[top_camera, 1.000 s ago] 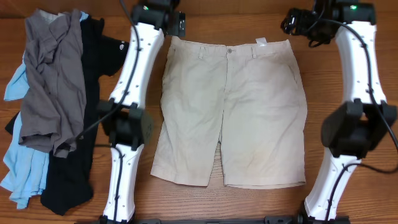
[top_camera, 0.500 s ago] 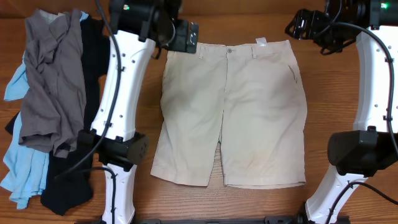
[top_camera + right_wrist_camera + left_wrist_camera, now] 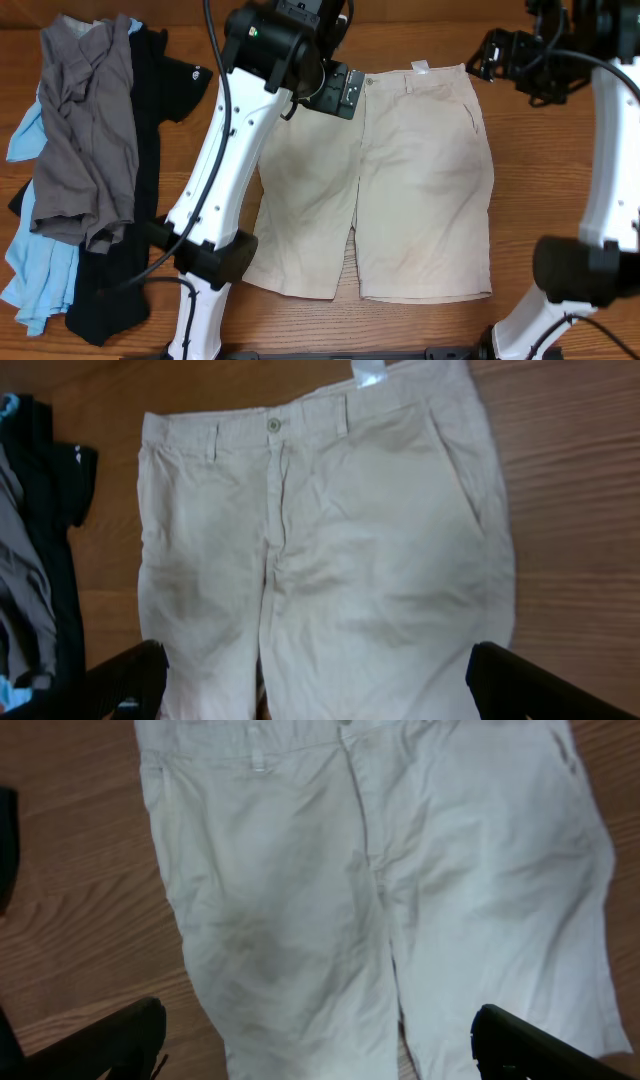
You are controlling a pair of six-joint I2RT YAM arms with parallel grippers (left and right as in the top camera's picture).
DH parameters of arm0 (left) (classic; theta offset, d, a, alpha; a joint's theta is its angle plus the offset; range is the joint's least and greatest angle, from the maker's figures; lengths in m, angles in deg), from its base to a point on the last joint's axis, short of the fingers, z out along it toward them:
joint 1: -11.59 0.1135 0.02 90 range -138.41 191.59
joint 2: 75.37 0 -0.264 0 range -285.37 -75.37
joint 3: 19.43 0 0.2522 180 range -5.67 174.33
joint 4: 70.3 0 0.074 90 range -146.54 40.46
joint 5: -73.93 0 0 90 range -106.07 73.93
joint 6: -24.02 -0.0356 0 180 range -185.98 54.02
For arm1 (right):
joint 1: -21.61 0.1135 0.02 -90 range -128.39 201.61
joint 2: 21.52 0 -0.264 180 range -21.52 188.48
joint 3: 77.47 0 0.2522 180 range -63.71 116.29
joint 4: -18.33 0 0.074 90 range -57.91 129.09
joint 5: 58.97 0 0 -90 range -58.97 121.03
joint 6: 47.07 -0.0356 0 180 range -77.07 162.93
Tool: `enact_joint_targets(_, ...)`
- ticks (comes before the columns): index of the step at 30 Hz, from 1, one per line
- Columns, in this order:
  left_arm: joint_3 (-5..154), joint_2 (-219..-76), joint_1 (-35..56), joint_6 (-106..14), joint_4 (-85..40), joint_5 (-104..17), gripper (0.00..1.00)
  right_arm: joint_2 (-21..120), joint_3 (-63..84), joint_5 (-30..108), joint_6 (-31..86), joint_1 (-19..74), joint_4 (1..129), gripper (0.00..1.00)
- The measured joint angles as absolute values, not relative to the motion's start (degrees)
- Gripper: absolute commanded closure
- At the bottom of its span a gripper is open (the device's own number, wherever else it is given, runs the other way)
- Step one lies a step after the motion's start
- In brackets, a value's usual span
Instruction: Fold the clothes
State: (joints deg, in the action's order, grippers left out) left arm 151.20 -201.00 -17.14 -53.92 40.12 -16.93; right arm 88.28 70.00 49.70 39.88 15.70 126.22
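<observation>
Beige khaki shorts point(image 3: 400, 190) lie flat on the table, waistband at the far edge, with a button point(image 3: 369, 81) and a white label point(image 3: 419, 68). They also show in the left wrist view point(image 3: 420, 900) and the right wrist view point(image 3: 350, 550). My left gripper point(image 3: 335, 90) hovers above the waistband's left part, open and empty, its fingers wide apart in the left wrist view point(image 3: 320, 1045). My right gripper point(image 3: 510, 62) hovers beyond the shorts' far right corner, open and empty, as the right wrist view point(image 3: 320, 685) shows.
A pile of garments lies at the left: a grey one point(image 3: 85, 130) on top, a black one point(image 3: 140, 170) under it, a light-blue one point(image 3: 35, 270) at the bottom. The wooden table point(image 3: 560, 170) shows bare at the right.
My left arm has swung right and now hangs over the waistband's left part. My right arm has shifted slightly right. The shorts have not moved.
</observation>
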Motion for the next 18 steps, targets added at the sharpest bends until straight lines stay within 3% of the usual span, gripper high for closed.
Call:
enact_joint_targets(9,151.12,-186.72,-17.8,-53.9,40.12,-16.91,0.0,75.17,70.0,47.32,37.65,15.7,129.23,0.0)
enact_joint_targets(18,148.06,-182.05,-18.61,-53.9,40.12,-18.95,0.0,73.59,66.74,46.18,33.85,19.26,129.21,0.0)
